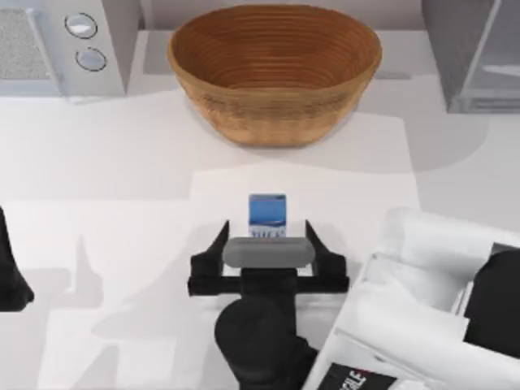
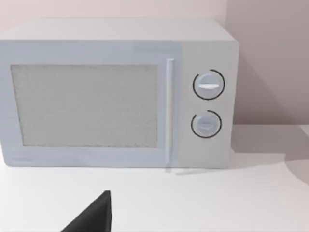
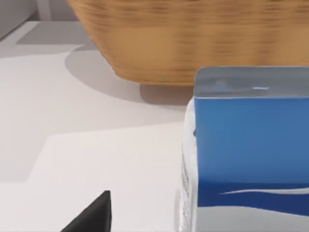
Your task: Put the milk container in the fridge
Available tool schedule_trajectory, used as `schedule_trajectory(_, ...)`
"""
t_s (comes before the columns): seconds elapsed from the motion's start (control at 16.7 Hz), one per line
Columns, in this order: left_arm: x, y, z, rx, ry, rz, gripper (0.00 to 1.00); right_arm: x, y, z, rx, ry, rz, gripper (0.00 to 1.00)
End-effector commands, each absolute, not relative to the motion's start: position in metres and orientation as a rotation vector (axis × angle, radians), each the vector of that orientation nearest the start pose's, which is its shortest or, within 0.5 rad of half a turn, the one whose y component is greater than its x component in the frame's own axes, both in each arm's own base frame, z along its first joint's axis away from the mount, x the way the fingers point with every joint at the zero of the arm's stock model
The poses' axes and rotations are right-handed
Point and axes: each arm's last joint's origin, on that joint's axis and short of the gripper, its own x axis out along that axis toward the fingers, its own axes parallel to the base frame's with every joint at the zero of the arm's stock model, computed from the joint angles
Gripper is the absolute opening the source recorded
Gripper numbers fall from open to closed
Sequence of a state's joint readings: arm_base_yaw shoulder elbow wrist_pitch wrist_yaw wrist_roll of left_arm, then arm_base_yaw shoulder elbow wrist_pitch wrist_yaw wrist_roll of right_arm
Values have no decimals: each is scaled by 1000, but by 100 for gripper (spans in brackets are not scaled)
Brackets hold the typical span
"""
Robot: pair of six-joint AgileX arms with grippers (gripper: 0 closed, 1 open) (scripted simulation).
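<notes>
Your right gripper sits open at frame centre w/ the upright milk btwn its fingers, not clamped.

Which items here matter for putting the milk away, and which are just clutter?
Part of the job: milk container; fridge; right gripper, open, fingers either side of the carton.

Just there: basket; microwave; left gripper, parked at the table's left edge.

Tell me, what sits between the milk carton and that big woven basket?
Nothing: in the top view, only bare white table lies between the milk container and the basket. The right wrist view agrees.
</notes>
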State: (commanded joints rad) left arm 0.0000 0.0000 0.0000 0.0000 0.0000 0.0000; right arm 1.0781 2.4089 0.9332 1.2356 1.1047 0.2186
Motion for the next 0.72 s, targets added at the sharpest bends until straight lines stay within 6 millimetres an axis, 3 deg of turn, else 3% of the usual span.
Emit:
schedule_trajectory(0.3,106,-1,160,0,0,0,100,243,327,14,1,100,-10,100)
schedule_trajectory(0.54,106,-1,160,0,0,0,100,246,327,14,0,100,-10,100)
schedule_trajectory(0.72,106,-1,160,0,0,0,100,246,327,14,0,100,-10,77)
